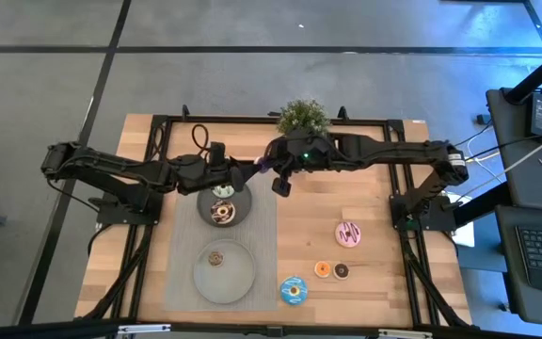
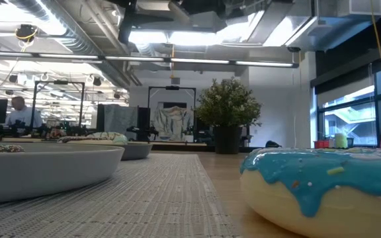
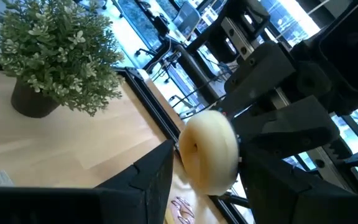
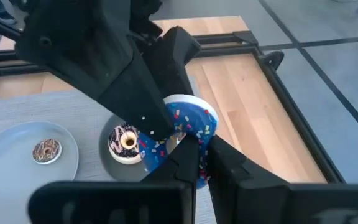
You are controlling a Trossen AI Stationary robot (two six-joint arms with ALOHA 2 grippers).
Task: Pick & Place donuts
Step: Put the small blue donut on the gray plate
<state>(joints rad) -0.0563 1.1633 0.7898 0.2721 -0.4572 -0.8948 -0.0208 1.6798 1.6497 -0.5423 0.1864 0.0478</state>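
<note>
A mini donut with purple-blue sprinkled glaze [image 4: 188, 127] hangs in the air above the far plate, between both grippers; its pale underside [image 3: 210, 158] faces the left wrist camera. My left gripper [image 1: 254, 168] [image 3: 207, 171] is still part open around it. My right gripper [image 1: 275, 171] [image 4: 204, 152] meets it from the other side, fingers nearly together at its rim. The green donut [image 1: 222, 191] and the chocolate-white donut [image 1: 222, 213] lie on the far grey plate [image 1: 243, 202]. A small brown donut [image 1: 215, 257] lies on the near plate [image 1: 238, 278]. The pink [image 1: 348, 233], orange [image 1: 322, 269], dark brown [image 1: 342, 271] and blue [image 1: 293, 290] donuts lie on the table. My left gripper has yet to close on the mini donut's two faces: one finger [image 4: 138, 109] is by the glazed face, the other [image 3: 160, 174] by the pale underside. It reaches level from the table's left. The donut is lifted clear and stands on edge. My right gripper has the donut's lower rim [image 4: 202, 144] between its two fingertips, coming from the table's right. The fingers cover the place of contact, so how far in the rim reaches does not show.
The potted plant [image 1: 302, 116] stands at the far edge just behind both grippers. A grey mat [image 1: 262, 245] lies under the two plates. Bare wood lies between the mat and the pink donut. In the low view the blue donut [image 2: 323, 178] fills the near right.
</note>
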